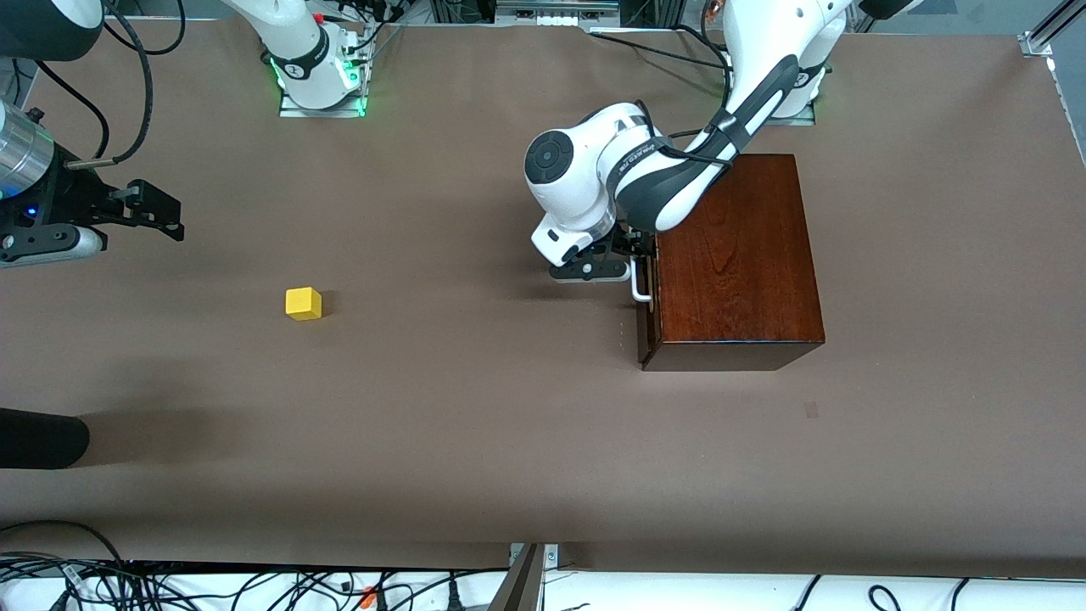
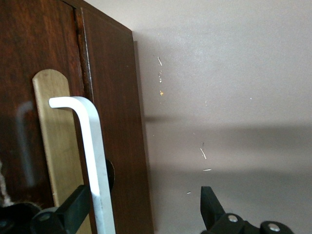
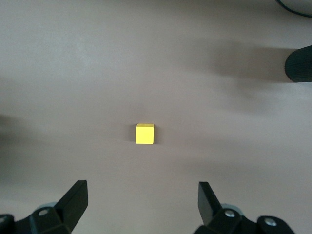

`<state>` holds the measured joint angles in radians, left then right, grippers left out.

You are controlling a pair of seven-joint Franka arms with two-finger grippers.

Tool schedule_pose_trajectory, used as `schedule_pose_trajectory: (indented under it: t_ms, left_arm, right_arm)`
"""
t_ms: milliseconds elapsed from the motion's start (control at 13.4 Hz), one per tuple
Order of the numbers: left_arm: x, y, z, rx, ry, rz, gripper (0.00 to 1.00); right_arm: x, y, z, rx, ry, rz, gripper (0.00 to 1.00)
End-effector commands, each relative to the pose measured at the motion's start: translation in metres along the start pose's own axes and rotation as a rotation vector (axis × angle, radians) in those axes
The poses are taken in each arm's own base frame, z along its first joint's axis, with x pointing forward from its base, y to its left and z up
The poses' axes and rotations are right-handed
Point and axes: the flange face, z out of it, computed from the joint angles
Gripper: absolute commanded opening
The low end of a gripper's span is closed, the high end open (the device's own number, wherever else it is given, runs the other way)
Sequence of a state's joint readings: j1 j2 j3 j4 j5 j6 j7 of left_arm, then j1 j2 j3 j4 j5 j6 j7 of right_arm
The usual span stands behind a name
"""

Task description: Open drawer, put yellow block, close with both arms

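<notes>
So far nothing is finished: the drawer (image 1: 646, 297) at centre-right looks shut, with the open left gripper (image 2: 146, 209) straddling its handle (image 2: 95, 161). At left of centre the yellow block (image 1: 304, 303) sits on the table (image 1: 475, 441), under the open right gripper (image 3: 144, 204).

A: That dark mahogany wooden box (image 1: 738, 255) looks glossy, its grain showing under a varnish, and the white U-shaped metal handle (image 2: 95, 161) is smooth.

B: The brown counter (image 1: 475, 407) is matt, like paper. The small yellow cube (image 3: 144, 134) looks smooth and matt.
</notes>
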<state>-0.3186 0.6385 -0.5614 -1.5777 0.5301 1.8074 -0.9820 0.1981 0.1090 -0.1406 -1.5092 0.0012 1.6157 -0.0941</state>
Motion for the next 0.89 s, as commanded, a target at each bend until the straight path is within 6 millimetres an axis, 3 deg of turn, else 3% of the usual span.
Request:
schedule_pose_trajectory:
  t_ms: [0,818]
  left_arm:
    - [0.002,0.003,0.003,0.009,0.024,-0.018,1.00]
    - [-0.007,0.025,-0.001,-0.036,0.046,-0.030,1.00]
  right_arm:
    - [-0.001,0.002,-0.007,-0.004,-0.001,0.004,1.00]
    - [0.001,0.001,-0.007,-0.007,0.008,0.001,1.00]
